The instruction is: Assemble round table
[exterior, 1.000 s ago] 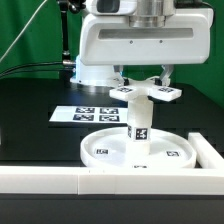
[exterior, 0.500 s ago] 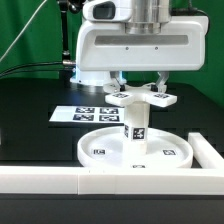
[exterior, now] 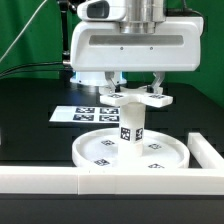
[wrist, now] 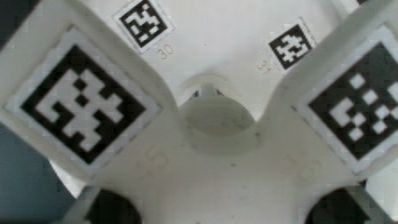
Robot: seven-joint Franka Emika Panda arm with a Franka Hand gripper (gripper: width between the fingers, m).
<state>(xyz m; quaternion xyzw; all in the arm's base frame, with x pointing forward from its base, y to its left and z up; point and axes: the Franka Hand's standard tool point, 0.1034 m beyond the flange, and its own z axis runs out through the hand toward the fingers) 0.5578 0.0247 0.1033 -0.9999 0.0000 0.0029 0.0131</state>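
Note:
The large rimmed round disc [exterior: 100, 152] lies flat on the black table near the front wall. The short thick post [exterior: 130, 128] stands upright at its middle. The flat cross-shaped piece [exterior: 137, 97] sits level on top of the post. My gripper [exterior: 138, 88] is straight above and shut on the cross-shaped piece, one finger on each side. In the wrist view the cross-shaped piece [wrist: 196, 170] fills the picture with its tagged arms and a round middle recess. My gripper [wrist: 217, 215] shows there only as dark fingertips [wrist: 107, 208] at the edge.
The marker board [exterior: 85, 113] lies flat behind the disc toward the exterior view's left. The long white border wall [exterior: 50, 180] runs along the front, and a short wall section [exterior: 207, 150] stands at the exterior view's right. The arm's white body hangs over the scene.
The gripper has moved slightly down with the cross-shaped piece in it. The disc's tags have shifted round, and disc and post sit slightly further toward the exterior view's left.

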